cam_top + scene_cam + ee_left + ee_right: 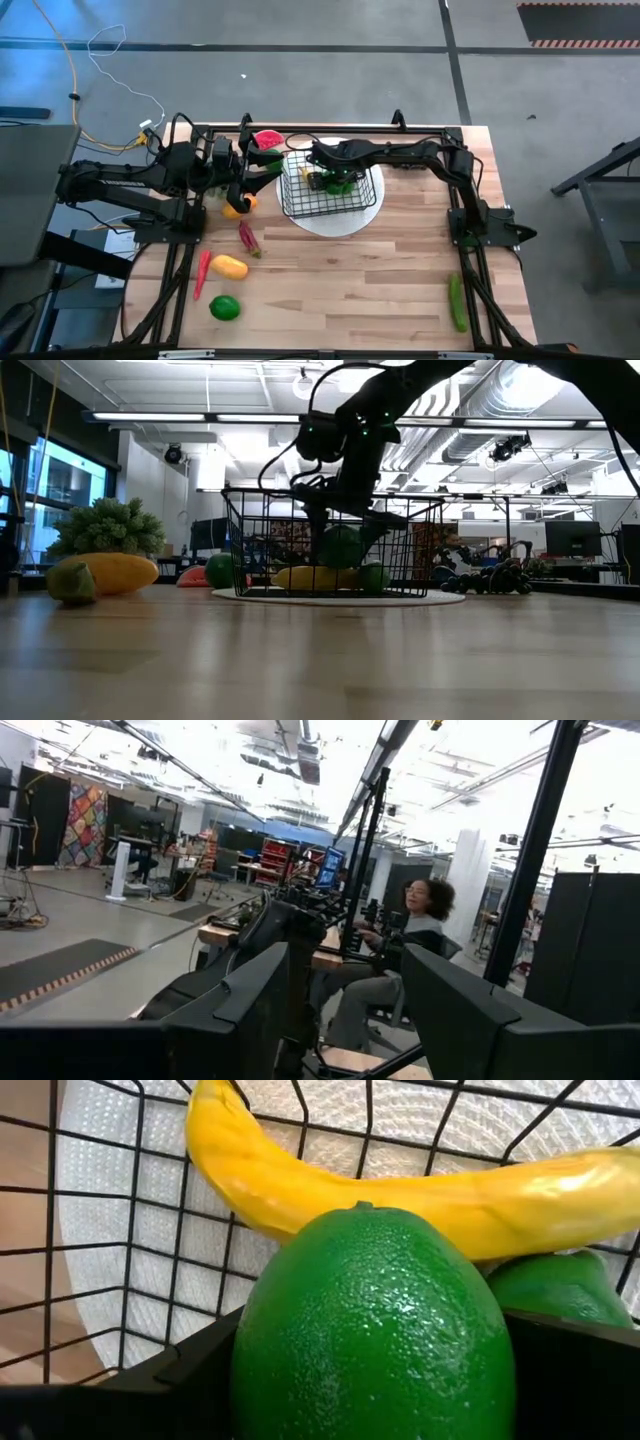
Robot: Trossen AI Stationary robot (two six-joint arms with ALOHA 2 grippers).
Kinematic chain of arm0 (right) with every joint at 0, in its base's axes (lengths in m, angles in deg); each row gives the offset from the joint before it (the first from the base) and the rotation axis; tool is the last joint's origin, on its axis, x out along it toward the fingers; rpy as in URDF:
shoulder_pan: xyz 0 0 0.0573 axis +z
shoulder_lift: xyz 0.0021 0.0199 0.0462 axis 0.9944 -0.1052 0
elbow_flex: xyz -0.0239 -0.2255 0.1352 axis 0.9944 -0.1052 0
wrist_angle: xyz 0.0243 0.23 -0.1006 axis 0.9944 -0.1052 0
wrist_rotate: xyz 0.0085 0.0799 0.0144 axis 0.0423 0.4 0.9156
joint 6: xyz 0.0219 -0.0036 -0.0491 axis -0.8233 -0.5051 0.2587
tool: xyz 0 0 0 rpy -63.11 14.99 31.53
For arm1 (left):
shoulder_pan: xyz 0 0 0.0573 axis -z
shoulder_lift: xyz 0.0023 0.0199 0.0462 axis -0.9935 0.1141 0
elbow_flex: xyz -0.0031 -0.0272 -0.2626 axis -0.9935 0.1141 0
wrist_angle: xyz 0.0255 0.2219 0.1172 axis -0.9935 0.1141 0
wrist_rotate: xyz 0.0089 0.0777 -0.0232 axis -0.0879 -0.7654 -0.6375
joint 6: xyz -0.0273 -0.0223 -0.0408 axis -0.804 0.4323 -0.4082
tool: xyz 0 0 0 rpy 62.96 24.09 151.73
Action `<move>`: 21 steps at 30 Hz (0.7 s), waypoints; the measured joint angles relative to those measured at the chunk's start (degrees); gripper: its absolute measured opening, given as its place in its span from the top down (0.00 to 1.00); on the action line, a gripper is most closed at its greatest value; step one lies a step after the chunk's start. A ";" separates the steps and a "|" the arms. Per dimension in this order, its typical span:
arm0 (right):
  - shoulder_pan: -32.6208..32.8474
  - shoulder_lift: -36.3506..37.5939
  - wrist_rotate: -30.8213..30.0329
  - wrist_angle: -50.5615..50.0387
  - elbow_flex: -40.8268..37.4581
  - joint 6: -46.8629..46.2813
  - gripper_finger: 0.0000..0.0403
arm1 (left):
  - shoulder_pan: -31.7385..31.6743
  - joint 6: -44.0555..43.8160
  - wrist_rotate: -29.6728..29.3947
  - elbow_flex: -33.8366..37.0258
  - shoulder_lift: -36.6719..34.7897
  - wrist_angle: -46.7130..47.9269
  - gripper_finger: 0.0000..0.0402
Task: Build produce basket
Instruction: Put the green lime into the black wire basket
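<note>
Table (380, 270): a cucumber (457, 302) and another lime (225, 308) are seen lying on it, well apart.
Basket (300, 195): it is placed on the white plate (372, 210).
Right gripper (335, 181): lowered into the basket, fingers spread wide around a green lime (375, 1330).
Banana (400, 1190): laid in the basket, touching the lime.
Left gripper (243, 165): held beside the basket, fingers half open, nothing held.

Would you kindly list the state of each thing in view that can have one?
Basket: upright on the white plate, open-topped.
Lime: between the right end effector's fingers, inside the basket.
Banana: lying in the basket.
Left end effector: beside the basket, holding nothing visible.
Cucumber: lying on the table.
</note>
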 joint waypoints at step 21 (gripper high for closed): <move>0.61 -0.15 0.17 3.82 -3.95 1.44 0.20 | 0.00 0.00 0.04 0.02 0.00 0.33 0.54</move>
